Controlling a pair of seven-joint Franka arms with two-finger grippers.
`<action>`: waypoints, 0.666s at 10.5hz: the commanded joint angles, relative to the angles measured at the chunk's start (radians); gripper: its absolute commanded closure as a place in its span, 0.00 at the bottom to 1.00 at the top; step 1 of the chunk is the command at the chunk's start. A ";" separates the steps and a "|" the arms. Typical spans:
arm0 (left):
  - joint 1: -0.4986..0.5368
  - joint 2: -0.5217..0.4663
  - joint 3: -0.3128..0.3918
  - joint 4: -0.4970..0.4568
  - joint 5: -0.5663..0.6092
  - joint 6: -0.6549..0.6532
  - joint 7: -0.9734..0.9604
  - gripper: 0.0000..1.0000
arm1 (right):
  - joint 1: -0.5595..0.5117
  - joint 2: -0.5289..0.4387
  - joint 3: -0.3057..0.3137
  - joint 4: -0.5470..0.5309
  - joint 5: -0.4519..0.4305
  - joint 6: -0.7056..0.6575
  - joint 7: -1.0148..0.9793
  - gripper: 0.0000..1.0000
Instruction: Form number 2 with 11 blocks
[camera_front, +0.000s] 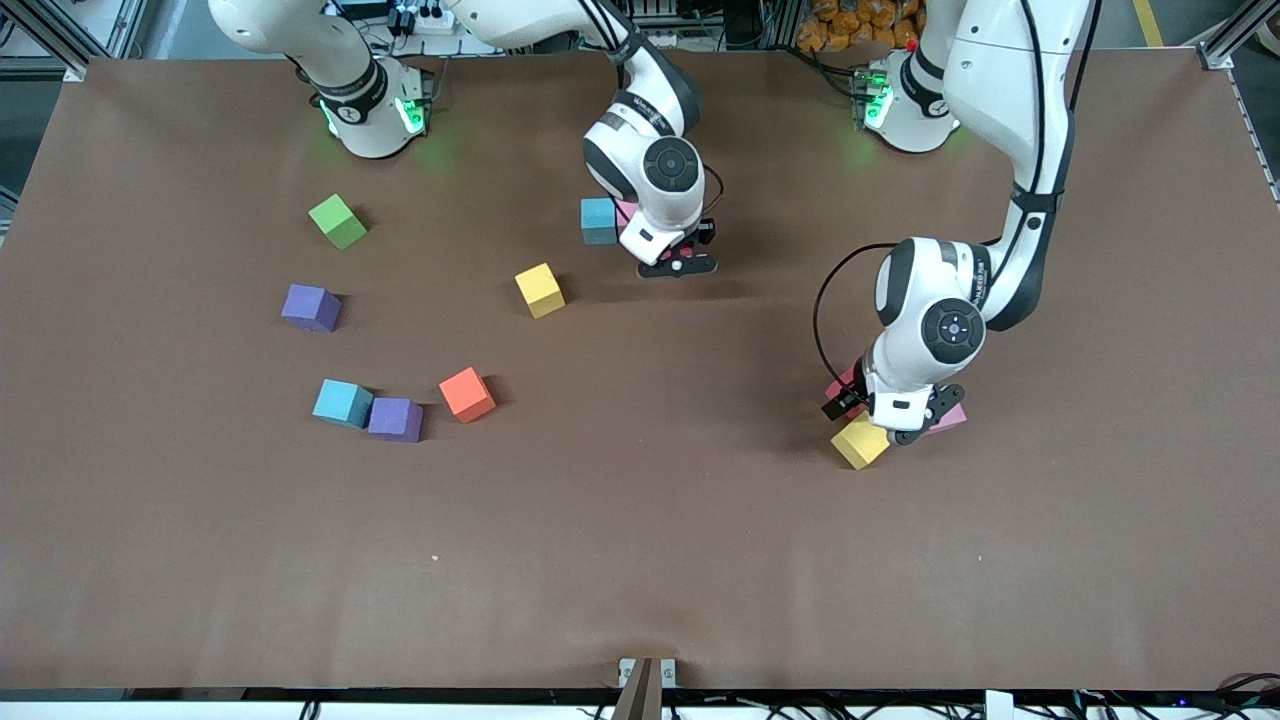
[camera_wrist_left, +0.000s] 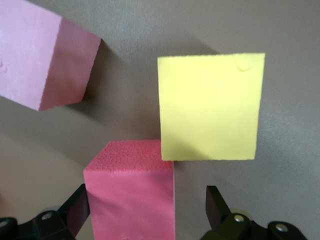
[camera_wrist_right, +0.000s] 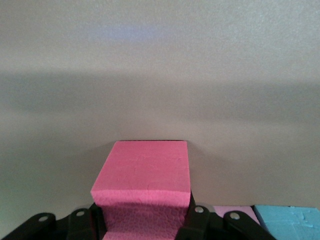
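Twelve cubes are in view: one green, two purple, two blue, two yellow, one orange and four pink. No digit is laid out yet.

The green cube (camera_front: 338, 221) sits toward the right arm's end of the table, and everything else is placed from it. One purple cube (camera_front: 311, 307) lies near it, a little closer to the front camera. Closer still is a loose row of three. The first blue cube (camera_front: 343, 402) touches the second purple cube (camera_front: 395, 419), and the orange cube (camera_front: 467, 394) stands just beside them. One yellow cube (camera_front: 540, 290) stands apart, toward the left arm's end from the green cube. Farther that way, level with the green cube, the second blue cube (camera_front: 599, 221) touches a pale pink cube (camera_front: 626, 213).

The right gripper (camera_front: 678, 265) hangs just beside that pair, its fingers clamped on a pink cube (camera_wrist_right: 145, 190).

Well toward the left arm's end from the green cube, and nearer the camera, the left gripper (camera_front: 905, 425) is down over a cluster of three. Its fingers (camera_wrist_left: 215, 205) stand apart around a deep pink cube (camera_wrist_left: 132, 195). That cube meets the second yellow cube (camera_wrist_left: 210, 107) at a corner. Another pale pink cube (camera_wrist_left: 45, 60) lies near them, not touching either.
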 joint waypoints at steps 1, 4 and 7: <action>-0.005 0.013 -0.003 -0.010 -0.022 0.016 -0.011 0.24 | 0.036 0.002 -0.005 -0.050 -0.012 0.006 0.040 0.86; -0.005 0.019 -0.023 -0.012 0.001 0.031 0.013 0.89 | 0.040 0.002 -0.006 -0.050 -0.012 0.004 0.047 0.57; -0.005 -0.028 -0.068 -0.012 0.105 -0.016 0.079 1.00 | 0.043 -0.010 -0.011 -0.045 -0.015 0.006 0.046 0.00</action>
